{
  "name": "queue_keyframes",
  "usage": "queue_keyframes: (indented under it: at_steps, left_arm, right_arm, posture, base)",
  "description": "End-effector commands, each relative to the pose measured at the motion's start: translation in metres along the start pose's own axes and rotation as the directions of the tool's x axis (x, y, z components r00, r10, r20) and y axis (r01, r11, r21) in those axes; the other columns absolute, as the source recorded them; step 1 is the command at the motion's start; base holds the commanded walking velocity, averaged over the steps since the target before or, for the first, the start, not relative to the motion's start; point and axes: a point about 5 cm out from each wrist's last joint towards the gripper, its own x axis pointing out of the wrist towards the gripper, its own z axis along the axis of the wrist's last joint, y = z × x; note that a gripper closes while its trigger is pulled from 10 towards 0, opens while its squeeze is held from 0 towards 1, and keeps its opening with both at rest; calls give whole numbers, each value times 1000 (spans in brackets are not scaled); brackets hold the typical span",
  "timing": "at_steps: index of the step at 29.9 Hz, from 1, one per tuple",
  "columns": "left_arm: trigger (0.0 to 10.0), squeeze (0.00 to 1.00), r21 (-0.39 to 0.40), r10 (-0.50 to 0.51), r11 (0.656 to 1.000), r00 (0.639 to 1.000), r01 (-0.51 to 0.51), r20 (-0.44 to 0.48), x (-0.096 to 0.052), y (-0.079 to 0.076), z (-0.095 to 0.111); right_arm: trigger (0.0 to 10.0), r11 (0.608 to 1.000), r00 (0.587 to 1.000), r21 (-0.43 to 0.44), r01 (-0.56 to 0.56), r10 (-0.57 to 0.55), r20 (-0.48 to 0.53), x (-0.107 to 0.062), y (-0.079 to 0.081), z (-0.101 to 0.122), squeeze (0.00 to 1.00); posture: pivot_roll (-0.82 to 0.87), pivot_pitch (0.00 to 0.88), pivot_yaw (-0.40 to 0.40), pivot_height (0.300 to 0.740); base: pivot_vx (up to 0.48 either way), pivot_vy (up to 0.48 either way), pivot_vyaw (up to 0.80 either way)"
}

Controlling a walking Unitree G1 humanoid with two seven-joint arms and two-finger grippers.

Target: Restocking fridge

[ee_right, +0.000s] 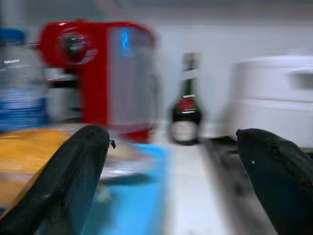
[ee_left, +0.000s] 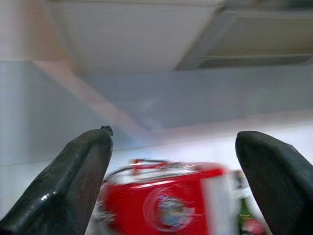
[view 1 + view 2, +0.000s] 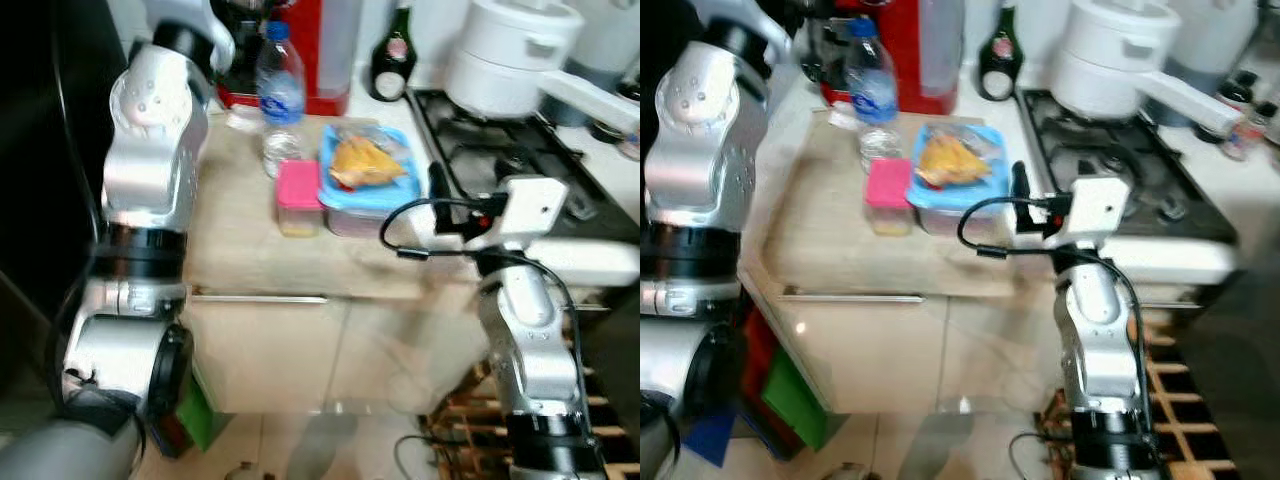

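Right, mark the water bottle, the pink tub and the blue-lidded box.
water bottle [image 3: 281, 95], left eye view, on its blue label.
pink tub [image 3: 298, 184], left eye view, on its pink lid.
blue-lidded box [image 3: 958, 192], right eye view, on the lid's near edge.

Bare counter [image 3: 235, 245] lies open left of the pink box [image 3: 298, 196]. A bottle [image 3: 280, 98] and blue box [image 3: 368, 180] crowd beside it.

Kitchen setting. A pale wooden countertop [image 3: 240, 240] tops cream cabinet fronts [image 3: 300, 355] with a slim metal handle [image 3: 260, 298]. Just beside the countertop lies a black gas hob [image 3: 490, 150]. Behind the countertop rises a white wall [image 1: 195, 44]; below the cabinets, light floor tiles [image 3: 300, 445].
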Motion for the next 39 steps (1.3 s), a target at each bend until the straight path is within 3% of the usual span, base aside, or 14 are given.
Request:
queue_keyframes:
  at_steps: [1, 2, 3, 4, 5, 9, 15, 18, 25, 29, 32, 39]
  left_arm:
    - [10000, 0, -34, -46, 998, 997, 44, -66, 7, -8, -10]
    - [10000, 0, -34, -46, 998, 997, 44, -66, 7, -8, -10]
    - [10000, 0, -119, -50, 992, 995, 40, -81, 13, -5, -9]
    - [10000, 0, -119, -50, 992, 995, 40, -81, 13, -5, -9]
    - [10000, 0, -190, -54, 981, 994, 35, -93, 18, -2, -8]
    - [10000, 0, -270, -79, 962, 990, 44, -120, 22, -1, -11]
    - [10000, 0, -421, -144, 907, 956, 24, -256, 22, -9, -40]
    - [10000, 0, -440, -158, 898, 942, 13, -295, 21, -11, -49]
    - [10000, 0, -476, -214, 877, 940, 65, -267, 22, -18, -48]
    - [10000, 0, -412, -283, 896, 927, 165, -246, 20, -29, -49]
    - [10000, 0, -348, -266, 926, 907, 146, -327, 17, -33, -62]
    - [10000, 0, -376, -248, 921, 892, 97, -378, 16, -36, -70]
  right_arm:
    - [10000, 999, 999, -25, 33, -34, -6, -4, -9, 2, 0]
    - [10000, 999, 999, -25, 33, -34, -6, -4, -9, 2, 0]
    - [10000, 999, 999, -23, 45, -45, -9, -5, -9, 1, 0]
    - [10000, 999, 999, -23, 45, -45, -9, -5, -9, 1, 0]
    - [10000, 998, 999, -22, 52, -52, -11, -6, -9, 2, 0]
    - [10000, 998, 998, -27, 59, -60, -7, -7, -10, 5, 0]
    - [10000, 997, 998, -45, 57, -58, -9, -6, -14, 9, 0]
    - [10000, 997, 998, -53, 55, -56, -9, -5, -14, 11, 0]
    - [10000, 996, 999, -71, 49, -49, 7, -1, -18, 19, 0]
    - [10000, 996, 999, -68, 50, -50, 3, 1, -20, 19, 0]
    - [10000, 997, 999, -59, 46, -46, -7, 2, -18, 18, 0]
    - [10000, 998, 999, -41, 41, -42, -28, 3, -17, 15, 0]
  posture:
    - [-107, 23, -2, 740]
    - [-107, 23, -2, 740]
    - [-119, 31, 7, 740]
    - [-119, 31, 7, 740]
    - [-126, 34, 12, 740]
    - [-138, 40, 12, 740]
    - [-153, 53, 13, 740]
    - [-158, 62, 12, 740]
    - [-164, 77, -1, 740]
    - [-164, 77, -4, 740]
    - [-164, 85, -3, 740]
    - [-169, 100, 3, 740]
  base:
    - [0, 0, 0]
    - [0, 0, 0]
    - [0, 0, 0]
    - [0, 0, 0]
    - [0, 0, 0]
    - [0, 0, 0]
    - [0, 0, 0]
    - [0, 0, 0]
    - [0, 0, 0]
    - [0, 0, 0]
    - [0, 0, 0]
    - [0, 0, 0]
